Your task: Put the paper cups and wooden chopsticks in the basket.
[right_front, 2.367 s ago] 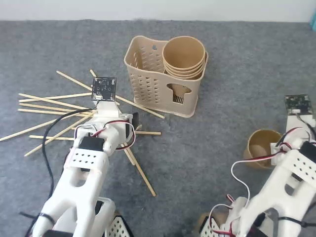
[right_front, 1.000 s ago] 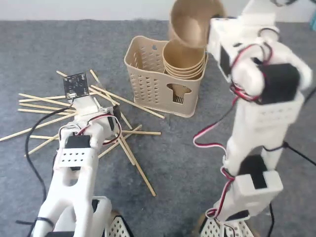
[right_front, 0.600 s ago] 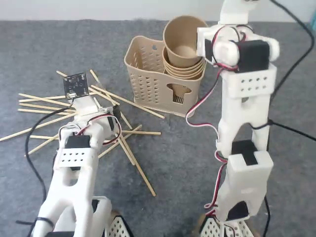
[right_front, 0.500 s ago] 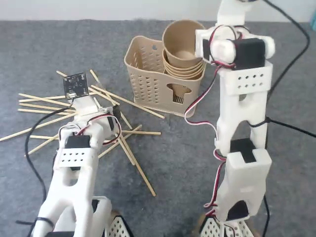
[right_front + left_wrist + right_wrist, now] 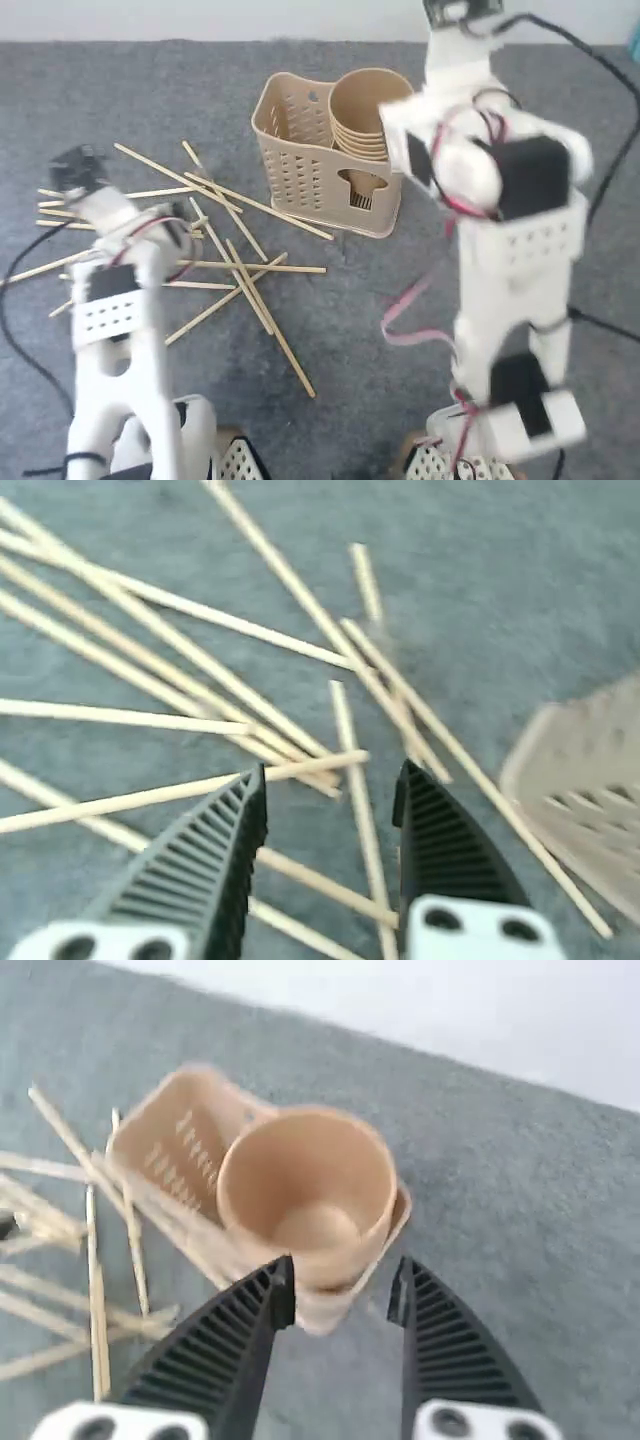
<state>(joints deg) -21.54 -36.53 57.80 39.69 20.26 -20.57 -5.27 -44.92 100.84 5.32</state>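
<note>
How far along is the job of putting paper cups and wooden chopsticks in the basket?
Done: a stack of brown paper cups sits in one compartment of the beige perforated plastic basket. In hand: nothing; the right gripper is open above the cups, and the left gripper is open over the thin wooden chopsticks. Left: every visible chopstick lies on the grey carpet.

The basket (image 5: pixel 300 150) is beige, its walls patterned with rows of small holes, and the paper cups (image 5: pixel 372 100) are tan-brown. The chopsticks (image 5: pixel 250 266) are pale wood on mottled grey carpet (image 5: pixel 350 350). The left arm (image 5: pixel 105 310) and right arm (image 5: pixel 520 250) are white with black parts and red wires.
</note>
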